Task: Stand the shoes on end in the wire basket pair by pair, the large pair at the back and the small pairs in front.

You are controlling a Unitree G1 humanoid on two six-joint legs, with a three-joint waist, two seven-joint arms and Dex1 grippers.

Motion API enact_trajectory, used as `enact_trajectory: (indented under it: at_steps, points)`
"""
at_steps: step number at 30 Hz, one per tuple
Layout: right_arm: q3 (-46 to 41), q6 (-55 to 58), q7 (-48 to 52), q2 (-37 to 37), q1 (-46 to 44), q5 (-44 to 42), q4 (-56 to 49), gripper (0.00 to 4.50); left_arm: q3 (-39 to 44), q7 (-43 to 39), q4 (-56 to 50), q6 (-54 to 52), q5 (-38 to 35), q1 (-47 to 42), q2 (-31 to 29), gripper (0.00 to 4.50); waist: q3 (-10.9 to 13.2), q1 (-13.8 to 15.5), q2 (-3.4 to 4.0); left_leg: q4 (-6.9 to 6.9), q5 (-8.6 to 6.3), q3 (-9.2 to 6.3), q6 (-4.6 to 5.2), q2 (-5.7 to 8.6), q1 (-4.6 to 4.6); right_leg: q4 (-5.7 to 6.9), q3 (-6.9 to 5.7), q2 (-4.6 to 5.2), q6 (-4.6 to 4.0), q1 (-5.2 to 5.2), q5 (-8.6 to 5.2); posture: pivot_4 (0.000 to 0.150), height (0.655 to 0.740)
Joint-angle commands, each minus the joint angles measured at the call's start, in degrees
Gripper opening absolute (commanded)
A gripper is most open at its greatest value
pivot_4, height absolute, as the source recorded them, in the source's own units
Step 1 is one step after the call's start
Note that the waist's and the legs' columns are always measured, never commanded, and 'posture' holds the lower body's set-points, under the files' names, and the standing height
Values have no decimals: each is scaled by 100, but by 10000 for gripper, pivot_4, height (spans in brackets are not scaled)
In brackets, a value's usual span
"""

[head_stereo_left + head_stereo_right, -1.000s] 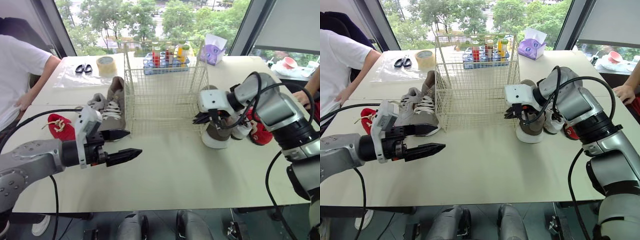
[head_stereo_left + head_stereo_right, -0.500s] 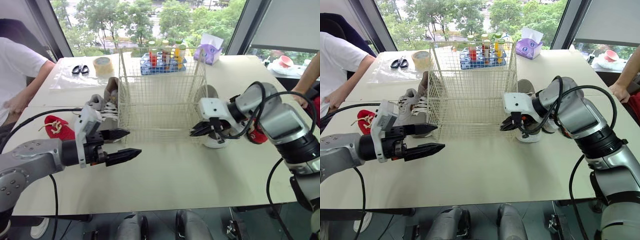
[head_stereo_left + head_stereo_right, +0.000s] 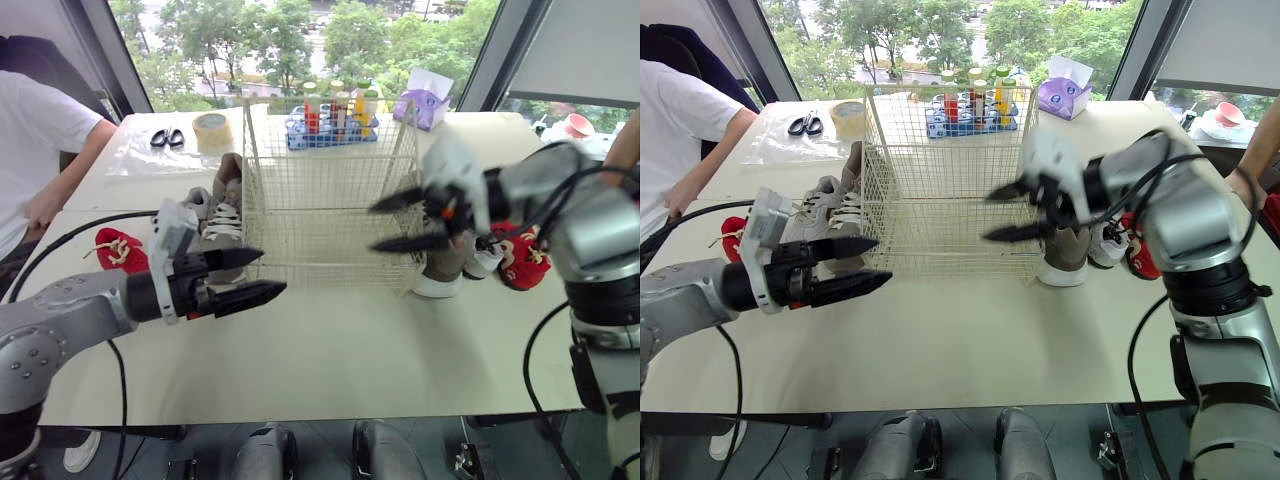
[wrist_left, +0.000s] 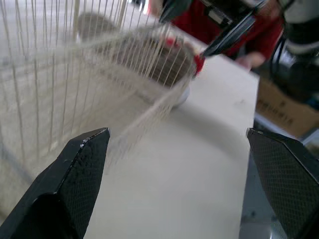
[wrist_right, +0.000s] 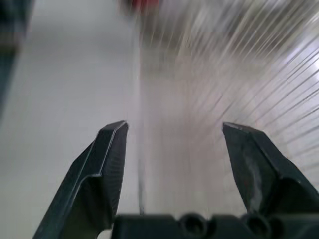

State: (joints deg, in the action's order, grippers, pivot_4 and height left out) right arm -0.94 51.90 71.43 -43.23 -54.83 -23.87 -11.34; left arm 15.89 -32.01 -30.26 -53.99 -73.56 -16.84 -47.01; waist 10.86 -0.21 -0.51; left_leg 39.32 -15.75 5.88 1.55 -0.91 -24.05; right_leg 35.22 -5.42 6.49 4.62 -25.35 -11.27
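Observation:
The empty wire basket (image 3: 320,200) stands mid-table. My right gripper (image 3: 372,228) hovers open in front of the basket's right front corner, holding nothing. Just right of the basket a brown-grey shoe (image 3: 440,262) lies flat on the table, with a small white shoe (image 3: 487,262) and a red shoe (image 3: 522,258) beside it. Left of the basket lie a large grey shoe, a smaller light grey one and a small red shoe (image 3: 118,250). My left gripper (image 3: 272,271) is open and empty, well above the table in front of the grey shoes.
Behind the basket sits a blue rack of bottles (image 3: 335,115) and a purple tissue box (image 3: 425,98). Scissors (image 3: 165,138) and a tape roll (image 3: 212,128) lie at the back left. A person in a white shirt (image 3: 40,140) stands at the left.
My right gripper has opened, let go of the basket's right side and risen leftward in front of the basket. The brown-grey shoe stays lying flat on the table. The left gripper has barely moved.

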Motion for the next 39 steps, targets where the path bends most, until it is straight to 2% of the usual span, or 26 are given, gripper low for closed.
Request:
enact_trajectory:
  at_steps: [1, 2, 6, 9, 11, 15, 19, 25, 30, 38, 39]
  points:
    - [-1692, 1306, -1434, 322, -155, -620, -385, 33150, -156, 453, -245, 192, -419, -192, 405, 45000, -9, 39, -15, 1, 0, -1, 0, 0, 1, 0, 0, 1, -1, 1, 0, 1500, 7400]
    - [-1941, 1426, -1755, 399, -50, -626, -456, 33150, -203, 518, -302, 174, -519, -187, 482, 45000, -12, 52, -20, 0, -1, -2, -1, -1, 5, -1, 0, 0, -2, 5, 1, 1500, 7400]
    - [-3249, 1260, -2904, 813, 1778, -310, -1418, 44785, -762, 568, -552, -50, -1048, -66, 722, 45000, -34, 142, -50, -4, -3, -12, 3, 0, 18, -10, -7, 2, -3, 30, -1, 1500, 7400]
    - [-3642, 1182, -3667, 1296, 2483, -329, -1918, 44785, -950, 316, -531, -87, -708, -25, 581, 45000, -25, 107, -14, -2, -5, 1, 9, 12, 17, -10, 1, 12, -1, 27, 0, 1500, 7400]
    - [-3609, 967, -3971, 1498, 2967, -278, -2204, 44785, -1038, 215, -534, -19, -438, 8, 531, 45000, -29, 60, 8, -2, -3, 13, 10, 13, 24, -2, 13, 7, 0, 18, 0, 1500, 7400]
    - [-3518, 434, -4670, 2185, 3774, -132, -2692, 44785, -1153, 433, -746, 590, 507, 287, 893, 45000, -33, 52, 12, -17, -18, 7, 30, -2, 70, -4, 19, -26, -3, 53, -5, 1500, 7400]
    - [-3124, 157, -4974, 2618, 4393, -170, -2860, 44785, -1406, 658, -1161, 899, 1138, 837, 1192, 45000, -33, 51, 13, -18, -17, 2, 28, -12, 68, -6, 26, -31, -24, 53, -18, 1500, 7400]
    - [-2568, -409, -5246, 2792, 4772, -34, -2551, 44785, -1777, 1273, -1557, 1383, 2151, 1756, 1783, 45000, -33, 60, 14, -17, -20, 5, 33, -11, 68, -11, 33, -29, -29, 52, -20, 1500, 7400]
    - [-2177, -753, -5308, 2778, 4704, 14, -2092, 44785, -1761, 1451, -1700, 1521, 2205, 2446, 2073, 45000, -34, 72, 16, -17, -23, 5, 35, -13, 65, -11, 33, -27, -46, 44, -31, 1500, 7400]
    - [-1653, -1836, -5391, 2655, 4353, 583, -443, 44785, -1813, 1212, -1607, 1653, 2538, 2563, 2023, 45000, -34, 61, 17, -18, -25, 6, 36, -13, 60, -12, 32, -27, -52, 36, -34, 1500, 7400]
    - [-1648, -1946, -5374, 2647, 4353, 590, -320, 42412, -1802, 1190, -1610, 1654, 2568, 2559, 2003, 45000, -34, 61, 17, -18, -25, 7, 37, -13, 60, -12, 32, -27, -52, 36, -35, 1500, 7400]
